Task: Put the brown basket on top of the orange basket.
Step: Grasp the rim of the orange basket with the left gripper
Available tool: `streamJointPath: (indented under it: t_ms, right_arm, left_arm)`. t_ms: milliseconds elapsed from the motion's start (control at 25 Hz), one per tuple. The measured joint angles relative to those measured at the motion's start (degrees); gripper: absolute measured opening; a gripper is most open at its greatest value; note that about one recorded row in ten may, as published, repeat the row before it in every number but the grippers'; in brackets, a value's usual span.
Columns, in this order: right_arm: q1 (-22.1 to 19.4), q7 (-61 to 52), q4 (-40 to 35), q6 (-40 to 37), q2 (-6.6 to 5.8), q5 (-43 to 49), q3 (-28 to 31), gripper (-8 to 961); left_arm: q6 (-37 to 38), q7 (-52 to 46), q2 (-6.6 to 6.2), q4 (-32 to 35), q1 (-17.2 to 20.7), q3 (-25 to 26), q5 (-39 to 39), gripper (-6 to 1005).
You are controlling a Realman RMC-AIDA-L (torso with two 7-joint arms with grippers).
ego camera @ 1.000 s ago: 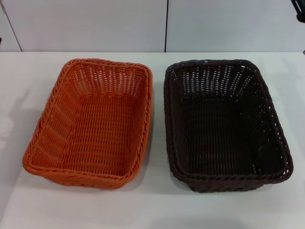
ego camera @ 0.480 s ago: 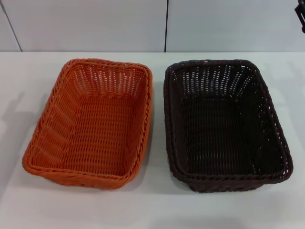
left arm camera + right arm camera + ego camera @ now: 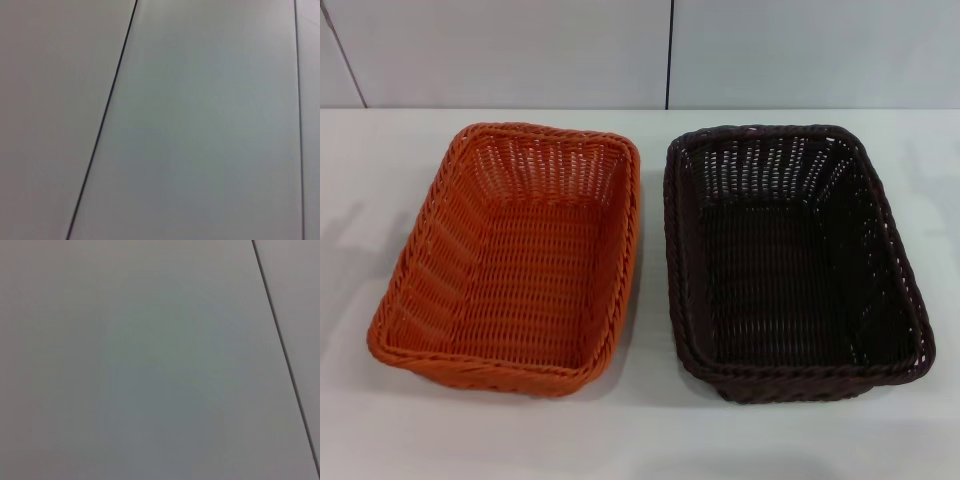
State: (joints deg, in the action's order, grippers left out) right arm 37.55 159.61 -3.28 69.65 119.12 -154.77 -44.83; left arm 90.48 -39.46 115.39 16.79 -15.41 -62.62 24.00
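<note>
The orange basket [image 3: 510, 260] sits on the white table [image 3: 640, 440] at the left in the head view. The brown basket [image 3: 790, 260] sits beside it at the right, a narrow gap between their rims. Both stand upright and hold nothing. Neither gripper shows in the head view. The left wrist and right wrist views show only pale wall panels with dark seams, no fingers and no basket.
A pale panelled wall [image 3: 520, 50] with a dark vertical seam [image 3: 670, 50] stands behind the table's far edge. Bare table surface lies in front of and around both baskets.
A dark piece of the right arm that showed at the head view's top right corner has left the picture. The baskets have not moved.
</note>
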Motion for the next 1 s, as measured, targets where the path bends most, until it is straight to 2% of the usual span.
streamJointPath:
  t_ms: [40,160,200,280,360,440,520,560,640,680,720,760,800,840,880,920,960,1000]
  right_arm:
    - [-0.08,0.02,-0.23,-0.12,-0.02,0.0,0.01,746]
    - [-0.22,0.08,-0.84,-0.28,-0.04,0.04,-0.07,746]
    - [-0.22,0.08,-0.84,-0.28,-0.04,0.04,-0.07,746]
    - [-0.15,0.2,-0.85,-0.31,-0.04,0.1,-0.18,746]
    - [-0.04,0.28,-0.86,-0.35,-0.04,0.19,-0.24,746]
    - [-0.01,0.28,-0.86,-0.37,-0.04,0.21,-0.26,746]
    - [0.06,0.29,-0.86,-0.4,-0.04,0.26,-0.25,746]
    - [0.07,0.3,-0.86,-0.4,-0.04,0.27,-0.15,746]
    - [0.07,0.3,-0.86,-0.4,-0.04,0.27,-0.12,746]
    - [0.04,0.31,-0.86,-0.4,-0.04,0.27,-0.1,746]
    - [0.0,0.31,-0.86,-0.4,-0.04,0.27,-0.1,746]
    - [-0.14,0.32,-0.9,-0.4,-0.04,0.27,-0.07,746]
    - [-0.21,0.34,-1.0,-0.4,-0.04,0.27,-0.06,746]
    - [-0.21,0.34,-1.0,-0.4,-0.04,0.27,-0.06,746]
    - [-0.36,0.39,-1.21,-0.4,-0.05,0.27,-0.02,746]
    - [-0.36,0.39,-1.21,-0.4,-0.05,0.27,-0.02,746]
    - [-0.56,0.43,-1.44,-0.41,-0.1,0.22,0.0,746]
    - [-0.56,0.43,-1.44,-0.41,-0.1,0.22,0.0,746]
  left_arm:
    - [-1.97,-3.52,-1.33,0.53,-0.4,-0.08,2.03,610]
    - [-3.93,-5.93,-2.04,1.51,-0.71,-0.07,3.46,607]
    - [-8.6,-11.04,-2.86,4.75,-0.85,0.09,6.94,607]
    - [-14.08,-17.69,-3.71,10.19,-0.78,0.3,12.28,605]
    - [-16.25,-21.05,-4.18,12.59,-0.78,0.33,14.88,604]
    - [-23.2,-34.55,-5.57,20.42,-1.42,0.59,25.7,602]
    - [-24.81,-37.88,-5.83,22.16,-1.68,0.7,28.35,600]
    - [-27.99,-47.74,-6.19,26.58,-2.86,1.43,37.33,600]
    - [-28.38,-51.13,-6.23,28.39,-3.43,1.74,41.4,598]
    - [-28.62,-55.45,-6.4,30.6,-4.18,2.05,47.04,597]
    - [-28.54,-58.95,-6.59,32.27,-4.82,2.21,51.39,596]
    - [-28.2,-66.99,-7.04,36.41,-6.18,2.54,61.18,596]
    - [-28.2,-66.99,-7.04,36.41,-6.18,2.54,61.18,595]
    - [-27.48,-73.93,-7.05,40.63,-7.21,3.3,69.91,594]
    - [-26.72,-77.57,-6.88,43.26,-7.73,4.07,74.83,593]
    - [-26.72,-77.57,-6.88,43.26,-7.73,4.07,74.83,592]
    - [-23.66,-83.38,-6.6,46.8,-9.04,5.88,82.04,592]
    - [-23.66,-83.38,-6.6,46.8,-9.04,5.88,82.04,591]
